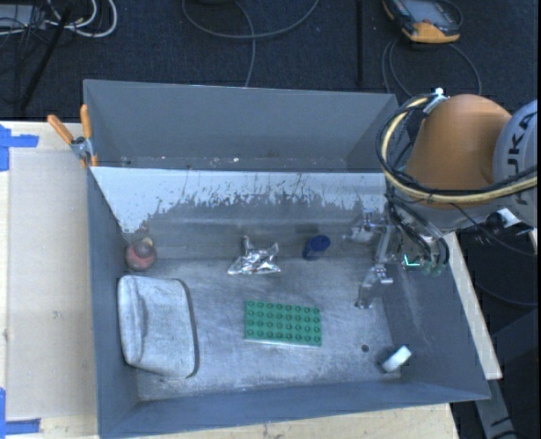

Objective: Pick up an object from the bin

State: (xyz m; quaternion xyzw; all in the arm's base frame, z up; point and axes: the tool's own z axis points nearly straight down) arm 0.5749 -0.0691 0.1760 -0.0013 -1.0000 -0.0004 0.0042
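My gripper (373, 286) hangs low over the bin's right side, just above the floor, with nothing seen in it. A small dark blue lump (317, 246) lies to its left near the back wall. The green studded plate (283, 323) lies flat on the floor to the gripper's lower left. A small white and grey piece (395, 358) rests near the front right corner, below the gripper.
A crumpled silver foil piece (254, 259) lies mid-bin beside the blue lump. A folded grey-white cloth (156, 326) fills the front left area, and a reddish round thing (141, 253) sits behind it. The arm's orange cover overhangs the right rim.
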